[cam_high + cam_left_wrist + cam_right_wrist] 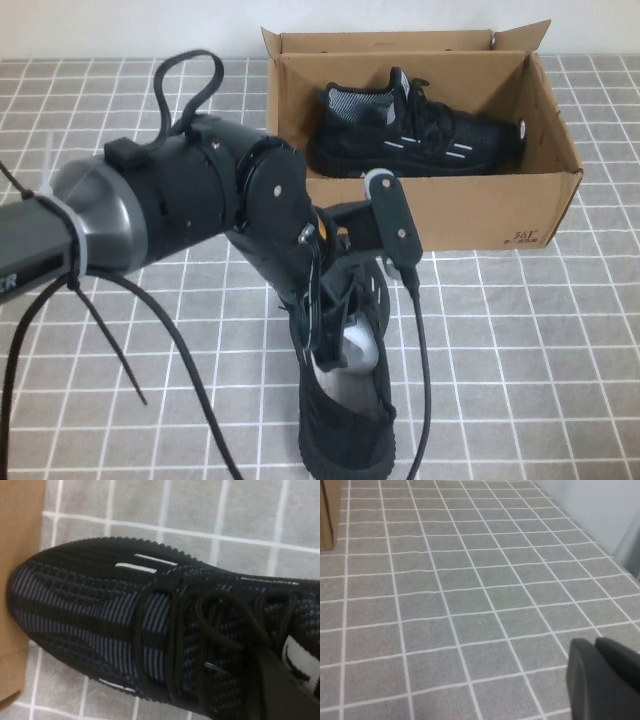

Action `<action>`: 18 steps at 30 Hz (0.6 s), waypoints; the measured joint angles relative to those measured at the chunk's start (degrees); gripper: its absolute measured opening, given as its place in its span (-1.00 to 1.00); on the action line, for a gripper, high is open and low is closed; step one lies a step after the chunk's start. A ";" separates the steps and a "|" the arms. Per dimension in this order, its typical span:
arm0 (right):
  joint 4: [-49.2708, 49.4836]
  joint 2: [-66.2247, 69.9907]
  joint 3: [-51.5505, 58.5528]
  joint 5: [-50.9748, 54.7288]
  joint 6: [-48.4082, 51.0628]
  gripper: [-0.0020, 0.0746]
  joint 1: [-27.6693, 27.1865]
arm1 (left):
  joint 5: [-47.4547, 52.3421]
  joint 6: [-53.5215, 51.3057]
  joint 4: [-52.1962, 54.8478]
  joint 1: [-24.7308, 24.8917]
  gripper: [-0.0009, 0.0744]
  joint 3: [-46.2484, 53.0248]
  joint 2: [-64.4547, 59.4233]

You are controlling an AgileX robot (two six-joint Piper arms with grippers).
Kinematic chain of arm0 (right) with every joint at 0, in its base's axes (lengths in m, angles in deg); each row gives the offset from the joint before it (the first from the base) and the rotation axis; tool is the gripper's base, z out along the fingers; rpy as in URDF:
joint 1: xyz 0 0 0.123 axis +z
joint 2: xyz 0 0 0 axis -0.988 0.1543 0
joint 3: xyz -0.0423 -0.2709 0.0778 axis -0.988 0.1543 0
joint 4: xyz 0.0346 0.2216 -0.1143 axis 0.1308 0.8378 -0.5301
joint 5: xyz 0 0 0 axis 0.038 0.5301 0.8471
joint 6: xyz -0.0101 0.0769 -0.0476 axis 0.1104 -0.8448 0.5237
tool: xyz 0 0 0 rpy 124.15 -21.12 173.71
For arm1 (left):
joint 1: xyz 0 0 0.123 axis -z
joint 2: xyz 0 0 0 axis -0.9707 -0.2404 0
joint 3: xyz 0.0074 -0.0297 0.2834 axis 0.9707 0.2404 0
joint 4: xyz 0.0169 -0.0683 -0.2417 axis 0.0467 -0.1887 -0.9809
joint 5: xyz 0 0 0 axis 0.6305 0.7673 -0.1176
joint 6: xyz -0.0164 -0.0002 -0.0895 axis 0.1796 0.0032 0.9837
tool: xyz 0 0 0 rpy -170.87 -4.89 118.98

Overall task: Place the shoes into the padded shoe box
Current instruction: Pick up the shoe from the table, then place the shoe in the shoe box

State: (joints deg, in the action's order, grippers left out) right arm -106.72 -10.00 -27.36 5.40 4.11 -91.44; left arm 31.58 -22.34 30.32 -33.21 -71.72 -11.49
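- The left gripper (pixel 335 335) reaches down over the second sneaker (pixel 345 420) on the grey tiled bench (pixel 520 340), just in front of the box. I cannot tell how it holds.
- The shoe could slip or tip, and its toe could bump the near wall of the cardboard shoe box (pixel 470 210).
- One sneaker (pixel 415 135) already lies in the box.
- The right gripper (pixel 605 680) hangs over bare tiles beside the box; I cannot tell its state either.

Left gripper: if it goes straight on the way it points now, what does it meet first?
Probably the shoe on the table: the left gripper points down at its laced top, already very close.
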 joint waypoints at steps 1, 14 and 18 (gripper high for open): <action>0.00 0.00 0.00 0.00 0.00 -0.97 0.00 | 0.83 0.70 0.12 0.00 -0.92 -0.79 -0.12; 0.00 0.00 0.00 0.00 0.00 -0.97 0.00 | 14.01 13.03 -0.52 -0.10 -0.93 -12.54 -0.25; 0.00 0.00 0.00 0.00 0.00 -0.97 0.00 | 18.13 15.91 -4.58 -0.10 -0.93 -16.27 -0.25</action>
State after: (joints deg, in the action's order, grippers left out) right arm -106.72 -10.00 -27.36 5.40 4.11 -91.44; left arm 49.72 -6.44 25.74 -33.31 -87.99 -11.74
